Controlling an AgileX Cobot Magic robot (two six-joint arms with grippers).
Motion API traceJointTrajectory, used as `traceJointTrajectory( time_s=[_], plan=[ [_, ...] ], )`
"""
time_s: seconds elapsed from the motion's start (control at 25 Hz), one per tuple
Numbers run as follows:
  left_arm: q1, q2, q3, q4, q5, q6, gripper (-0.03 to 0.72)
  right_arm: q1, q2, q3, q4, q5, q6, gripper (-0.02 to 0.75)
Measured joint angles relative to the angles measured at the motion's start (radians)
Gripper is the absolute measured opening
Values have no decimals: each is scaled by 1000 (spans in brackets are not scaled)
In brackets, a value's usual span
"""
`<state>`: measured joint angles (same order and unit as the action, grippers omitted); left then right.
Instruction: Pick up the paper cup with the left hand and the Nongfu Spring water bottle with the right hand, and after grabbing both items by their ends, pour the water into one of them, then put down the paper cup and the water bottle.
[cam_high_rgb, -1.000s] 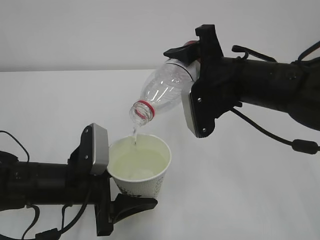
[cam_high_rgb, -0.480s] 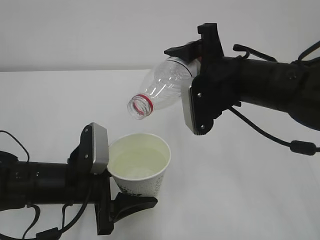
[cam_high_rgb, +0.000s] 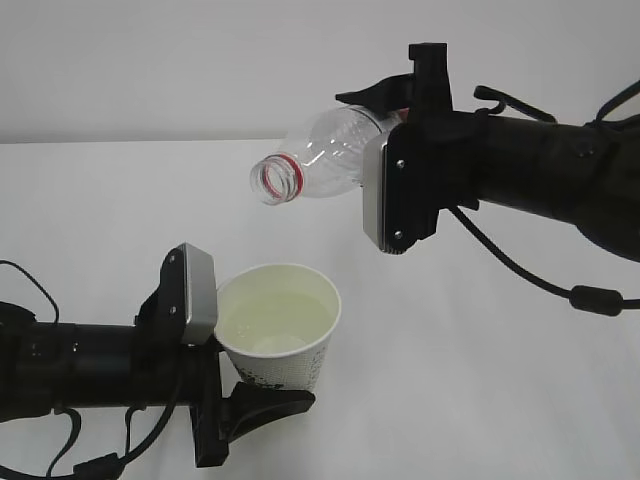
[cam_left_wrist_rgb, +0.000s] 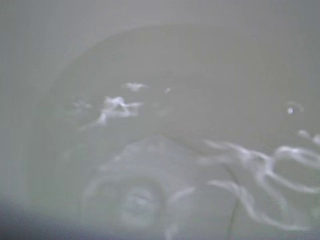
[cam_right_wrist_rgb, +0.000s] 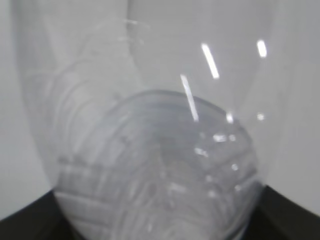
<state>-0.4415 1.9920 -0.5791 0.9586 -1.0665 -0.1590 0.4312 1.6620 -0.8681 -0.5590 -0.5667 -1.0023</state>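
We hold the paper cup (cam_high_rgb: 282, 335) and the Nongfu Spring water bottle (cam_high_rgb: 318, 162).
Left fingers (cam_high_rgb: 262, 405) clasp the cup's base; right fingers (cam_high_rgb: 375, 97) clasp the bottle's base, neck nearly level.

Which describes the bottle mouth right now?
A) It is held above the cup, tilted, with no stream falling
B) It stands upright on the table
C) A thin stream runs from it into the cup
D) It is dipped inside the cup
A: in the exterior view the Nongfu Spring water bottle is held nearly level in the right hand, its mouth clear above the paper cup, and no water falls between them.
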Motion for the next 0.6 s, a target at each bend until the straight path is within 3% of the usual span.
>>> traceJointTrajectory(
  time_s=[0.6],
  plan=[
    [0, 0, 0, -4, 0, 0, 511, 0, 0, 0, 54, 0, 147, 508]
  ],
)
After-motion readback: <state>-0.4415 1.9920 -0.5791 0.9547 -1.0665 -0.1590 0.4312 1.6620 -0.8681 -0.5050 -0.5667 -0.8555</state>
